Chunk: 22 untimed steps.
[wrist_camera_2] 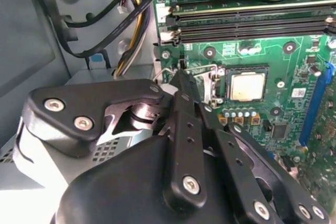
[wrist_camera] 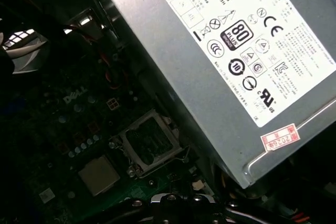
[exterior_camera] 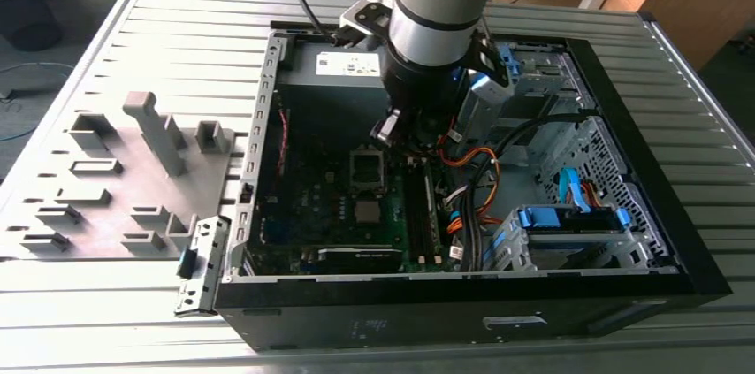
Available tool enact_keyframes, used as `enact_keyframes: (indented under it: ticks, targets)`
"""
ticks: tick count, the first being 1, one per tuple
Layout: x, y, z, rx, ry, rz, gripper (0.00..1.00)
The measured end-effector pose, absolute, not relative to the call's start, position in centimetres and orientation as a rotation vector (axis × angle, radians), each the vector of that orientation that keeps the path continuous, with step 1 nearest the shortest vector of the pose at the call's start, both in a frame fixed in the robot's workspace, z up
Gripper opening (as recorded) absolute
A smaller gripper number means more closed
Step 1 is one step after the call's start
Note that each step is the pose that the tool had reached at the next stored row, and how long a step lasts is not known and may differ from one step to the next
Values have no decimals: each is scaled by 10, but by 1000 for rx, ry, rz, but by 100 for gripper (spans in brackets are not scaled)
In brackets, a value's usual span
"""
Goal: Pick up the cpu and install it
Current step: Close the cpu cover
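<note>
The claw hangs low inside the open computer case, above the dark socket frame; its fingers are together; the cpu lies flat on the motherboard just beyond its tip, untouched.

First wrist view dim, glare on PSU
</note>
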<state>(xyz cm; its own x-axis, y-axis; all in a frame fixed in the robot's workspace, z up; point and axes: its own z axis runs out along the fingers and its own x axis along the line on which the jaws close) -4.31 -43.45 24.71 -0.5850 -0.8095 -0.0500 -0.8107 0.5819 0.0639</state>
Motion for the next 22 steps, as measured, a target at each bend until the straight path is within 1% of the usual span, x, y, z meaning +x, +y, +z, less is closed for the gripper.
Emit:
enact_keyframes:
  ticks: [22]
  targets:
    - [-41,-434,227,-1356,2813,121,11]
